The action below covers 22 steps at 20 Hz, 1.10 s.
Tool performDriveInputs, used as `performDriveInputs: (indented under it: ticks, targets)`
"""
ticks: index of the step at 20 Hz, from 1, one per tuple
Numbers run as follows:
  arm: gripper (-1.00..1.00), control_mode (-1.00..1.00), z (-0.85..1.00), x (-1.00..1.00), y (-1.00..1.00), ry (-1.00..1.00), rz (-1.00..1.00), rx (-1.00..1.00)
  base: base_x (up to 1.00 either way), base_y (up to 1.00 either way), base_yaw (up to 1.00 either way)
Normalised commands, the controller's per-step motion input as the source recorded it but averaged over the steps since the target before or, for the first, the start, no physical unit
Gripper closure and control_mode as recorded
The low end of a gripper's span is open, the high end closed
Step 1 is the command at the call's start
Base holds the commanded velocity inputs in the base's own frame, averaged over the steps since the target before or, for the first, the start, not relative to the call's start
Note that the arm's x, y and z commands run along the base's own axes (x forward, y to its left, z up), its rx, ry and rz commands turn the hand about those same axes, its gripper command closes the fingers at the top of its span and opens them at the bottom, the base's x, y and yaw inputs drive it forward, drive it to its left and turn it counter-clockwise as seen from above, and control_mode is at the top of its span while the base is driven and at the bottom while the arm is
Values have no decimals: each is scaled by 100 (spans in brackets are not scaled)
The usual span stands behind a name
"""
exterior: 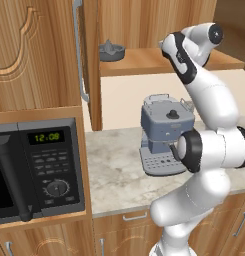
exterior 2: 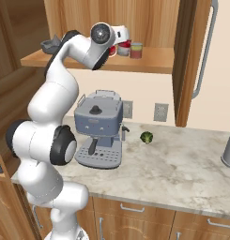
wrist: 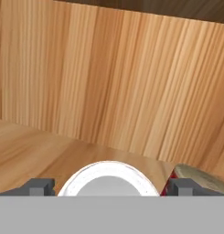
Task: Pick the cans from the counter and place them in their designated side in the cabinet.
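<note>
My arm reaches up into the light-brown cabinet (exterior 2: 154, 60), whose door (exterior 2: 203, 56) stands open. Two cans stand side by side on its plank shelf: a bright red one with a white label (exterior 2: 124, 48) and a darker red one with a grey band (exterior 2: 136, 50). My gripper (exterior 2: 121, 42) is at the bright red can. In the hand view that can's white top (wrist: 108, 176) sits between my fingertips (wrist: 39, 186), with small gaps on both sides, so the gripper (wrist: 109, 186) is open. The other can's rim (wrist: 200, 177) shows just to the right. The marble counter (exterior 2: 182, 164) lies below.
A blue-grey coffee machine (exterior 2: 98, 129) stands on the counter under the shelf, with a small broccoli floret (exterior 2: 146, 137) to its right. A grey juicer (exterior: 111, 50) sits at the shelf's left end. A microwave (exterior: 34, 167) is built in at left. A metal vessel (exterior 2: 229, 150) is at the right edge.
</note>
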Motion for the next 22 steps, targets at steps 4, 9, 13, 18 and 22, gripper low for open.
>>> performDriveInputs:
  ticks: [4,9,13,18,22]
  targets:
    - [-100,-100,0,14,0,-6,5,0,0,0,0]
    - [-100,-100,0,17,1,-5,5,0,0,0,0]
    - [-100,-100,1,9,5,-7,4,0,0,0,0]
    - [-100,-100,3,7,10,-5,3,0,0,0,0]
    - [-100,-100,11,-1,4,-4,3,0,0,0,0]
